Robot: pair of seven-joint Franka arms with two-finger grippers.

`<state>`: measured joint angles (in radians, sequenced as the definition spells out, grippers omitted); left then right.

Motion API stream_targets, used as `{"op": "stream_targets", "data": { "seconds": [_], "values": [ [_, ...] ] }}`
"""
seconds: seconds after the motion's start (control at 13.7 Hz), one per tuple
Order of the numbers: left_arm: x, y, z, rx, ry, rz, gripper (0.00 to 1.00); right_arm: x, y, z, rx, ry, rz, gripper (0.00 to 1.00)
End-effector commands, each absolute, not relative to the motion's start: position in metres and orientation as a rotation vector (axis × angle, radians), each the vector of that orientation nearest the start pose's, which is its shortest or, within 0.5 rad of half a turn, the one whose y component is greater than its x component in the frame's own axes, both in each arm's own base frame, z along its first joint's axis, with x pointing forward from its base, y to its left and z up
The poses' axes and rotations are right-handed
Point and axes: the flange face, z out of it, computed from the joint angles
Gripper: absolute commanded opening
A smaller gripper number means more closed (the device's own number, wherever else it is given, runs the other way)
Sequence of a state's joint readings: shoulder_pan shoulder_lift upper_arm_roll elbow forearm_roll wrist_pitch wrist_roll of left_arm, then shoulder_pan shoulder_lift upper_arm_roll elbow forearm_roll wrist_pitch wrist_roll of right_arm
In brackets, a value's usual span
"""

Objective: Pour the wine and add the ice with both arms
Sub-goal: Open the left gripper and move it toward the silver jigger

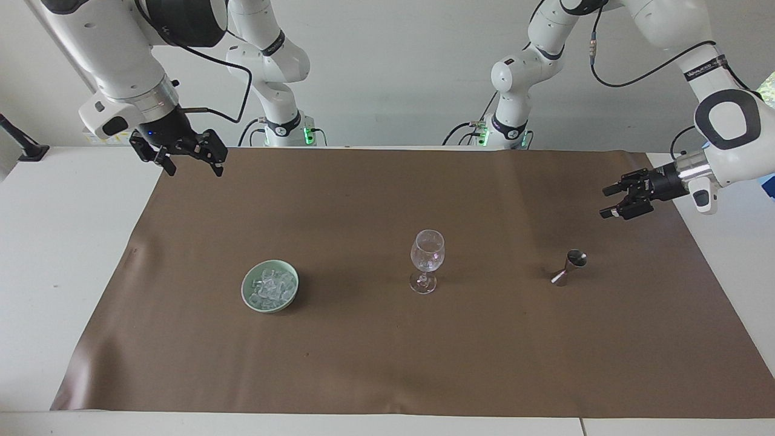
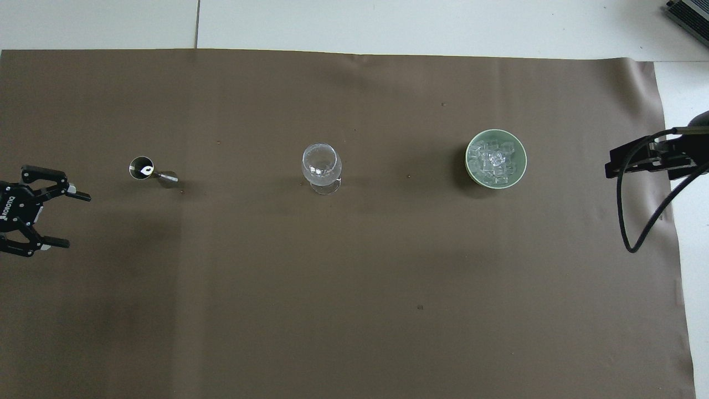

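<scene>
I am watching the left gripper (image 1: 613, 201) hanging with jaws apart and empty above the mat just short of the upright measuring cup (image 1: 569, 267), worrying a glancing close could topple it toward the wine glass (image 1: 427, 259), while the right gripper (image 1: 189, 162), also spread, is waiting well apart from the ice (image 1: 270, 288) in its bowl (image 1: 249, 298).

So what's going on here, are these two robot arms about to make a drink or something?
Pretty much, but nothing is being held yet. A wine glass stands mid-table on a brown mat, with a green bowl of ice toward the right arm's end and a small metal measuring cup toward the left arm's end. The left gripper hangs open over the mat near the measuring cup, likely going for it. The right gripper waits, open, over the mat's edge.
</scene>
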<state>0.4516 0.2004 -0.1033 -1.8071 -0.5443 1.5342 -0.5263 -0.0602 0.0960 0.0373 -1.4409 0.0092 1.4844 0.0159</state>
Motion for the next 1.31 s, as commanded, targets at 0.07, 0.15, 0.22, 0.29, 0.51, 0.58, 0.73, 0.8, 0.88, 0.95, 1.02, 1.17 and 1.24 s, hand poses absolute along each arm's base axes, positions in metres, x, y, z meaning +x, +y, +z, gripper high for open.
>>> {"op": "stream_targets", "data": {
  "seconds": [0.07, 0.15, 0.22, 0.29, 0.51, 0.58, 0.73, 0.8, 0.88, 0.95, 1.02, 1.17, 1.24],
  "values": [
    [0.551, 0.159, 0.399, 2.062, 1.361, -0.716, 1.00, 0.573, -0.016, 0.623, -3.108, 0.046, 0.068, 1.00],
    [0.552, 0.159, 0.395, 2.007, 1.421, -0.717, 1.00, 0.573, -0.016, 0.623, -3.108, 0.046, 0.068, 1.00],
    [0.554, 0.160, 0.391, 1.949, 1.483, -0.713, 1.00, 0.573, -0.016, 0.623, -3.108, 0.046, 0.068, 1.00],
    [0.553, 0.159, 0.387, 1.928, 1.503, -0.718, 1.00, 0.573, -0.016, 0.623, -3.108, 0.046, 0.068, 1.00],
    [0.552, 0.157, 0.377, 1.846, 1.565, -0.725, 1.00, 0.573, -0.016, 0.623, -3.108, 0.046, 0.068, 1.00],
    [0.552, 0.157, 0.369, 1.813, 1.568, -0.760, 1.00, 0.573, -0.016, 0.623, -3.108, 0.046, 0.068, 1.00],
    [0.554, 0.167, 0.336, 1.716, 1.598, -0.811, 1.00, 0.573, -0.016, 0.623, -3.108, 0.046, 0.068, 1.00],
    [0.555, 0.165, 0.330, 1.672, 1.594, -0.833, 1.00, 0.573, -0.016, 0.623, -3.108, 0.046, 0.068, 1.00],
    [0.556, 0.166, 0.317, 1.619, 1.592, -0.864, 1.00, 0.573, -0.016, 0.623, -3.108, 0.046, 0.068, 1.00],
    [0.558, 0.166, 0.308, 1.595, 1.600, -0.870, 1.00, 0.573, -0.016, 0.623, -3.108, 0.046, 0.068, 1.00],
    [0.558, 0.166, 0.305, 1.576, 1.599, -0.874, 1.00, 0.573, -0.016, 0.623, -3.108, 0.046, 0.068, 1.00],
    [0.561, 0.167, 0.286, 1.508, 1.612, -0.888, 1.00, 0.573, -0.016, 0.623, -3.108, 0.046, 0.068, 1.00],
    [0.564, 0.165, 0.282, 1.467, 1.617, -0.885, 1.00, 0.573, -0.016, 0.623, -3.108, 0.046, 0.068, 1.00]
  ]
}}
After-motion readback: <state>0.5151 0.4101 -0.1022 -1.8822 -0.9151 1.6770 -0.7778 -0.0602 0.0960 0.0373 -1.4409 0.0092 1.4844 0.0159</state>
